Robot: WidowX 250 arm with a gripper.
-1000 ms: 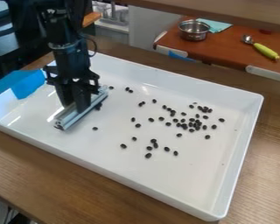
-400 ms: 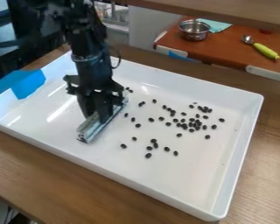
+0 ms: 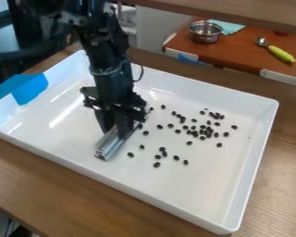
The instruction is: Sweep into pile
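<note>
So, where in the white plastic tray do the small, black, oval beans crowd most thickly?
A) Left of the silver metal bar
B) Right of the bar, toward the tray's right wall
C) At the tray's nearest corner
B: the tightest cluster of beans lies right of the bar, toward the tray's right wall.

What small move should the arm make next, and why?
Probably nudge the bar a little farther right across the tray: dark beans lie scattered just ahead of it, while the densest cluster sits beyond them.
</note>
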